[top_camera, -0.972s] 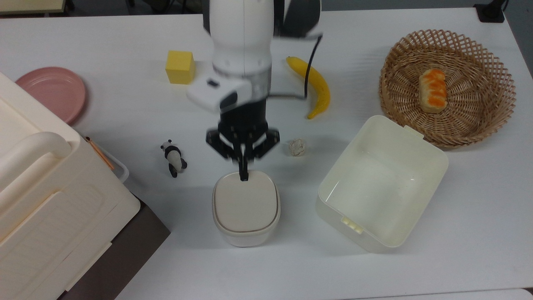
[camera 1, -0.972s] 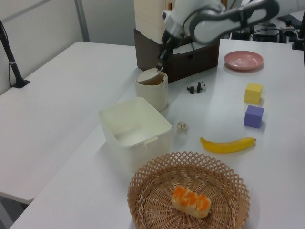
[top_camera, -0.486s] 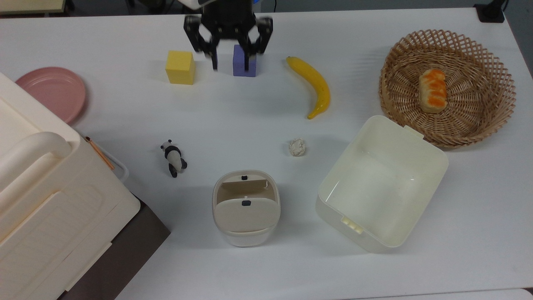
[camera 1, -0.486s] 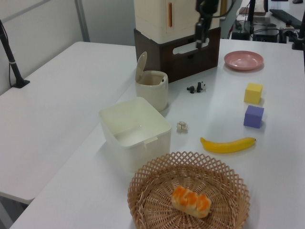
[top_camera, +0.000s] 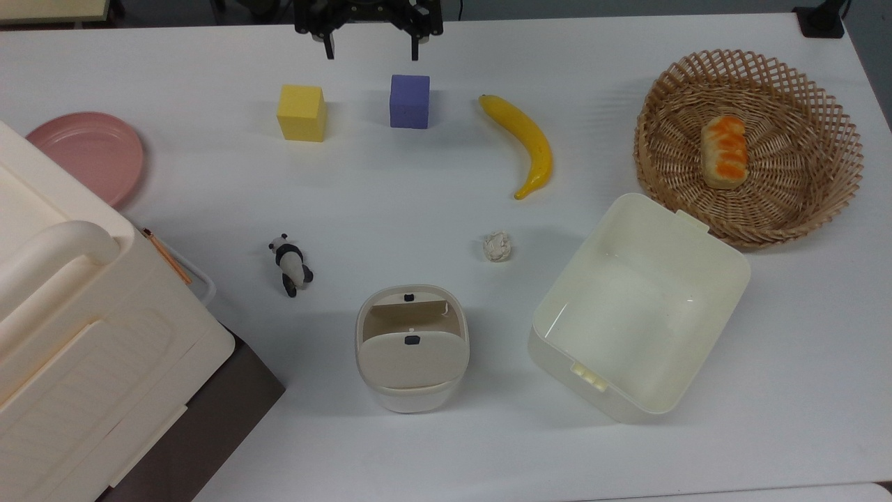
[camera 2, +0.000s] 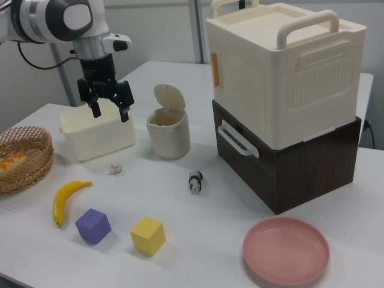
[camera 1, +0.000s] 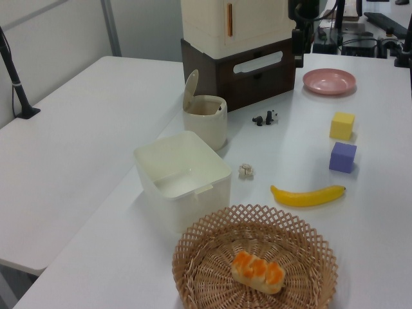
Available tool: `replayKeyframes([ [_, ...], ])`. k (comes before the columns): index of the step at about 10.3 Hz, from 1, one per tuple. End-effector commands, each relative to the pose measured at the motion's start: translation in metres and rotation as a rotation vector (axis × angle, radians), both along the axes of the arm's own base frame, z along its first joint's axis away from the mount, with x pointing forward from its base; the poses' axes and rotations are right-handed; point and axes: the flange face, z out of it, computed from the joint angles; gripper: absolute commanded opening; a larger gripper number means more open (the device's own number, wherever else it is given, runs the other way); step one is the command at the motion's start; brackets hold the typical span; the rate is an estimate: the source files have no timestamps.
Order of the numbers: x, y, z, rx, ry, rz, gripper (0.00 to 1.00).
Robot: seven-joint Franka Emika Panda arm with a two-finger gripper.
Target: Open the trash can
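Bright, even light; soft shadows

Cream trash can [top_camera: 412,348] with beige-grey lid [top_camera: 411,359]; black gripper [camera 2: 108,111].

Trash can [top_camera: 411,347] lid flipped up; tool [top_camera: 369,40] withdrawn to top view's upper edge, fingers spread

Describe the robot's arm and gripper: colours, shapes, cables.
The arm is white and rounded, with dark grey joint sections and a black cable trailing from it. A white block sits at its wrist. The gripper is black, with two slim fingers below a wider body.
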Motion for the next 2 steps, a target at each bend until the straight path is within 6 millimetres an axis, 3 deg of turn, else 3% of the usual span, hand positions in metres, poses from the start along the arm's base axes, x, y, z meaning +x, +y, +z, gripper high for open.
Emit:
replayKeyframes([
  [1, -0.0102, -0.0055, -0.0066, -0.01, 0.029, 0.019, 1.0],
  [2, -0.0104, -0.0081, -0.0058, -0.01, 0.027, 0.015, 1.0],
])
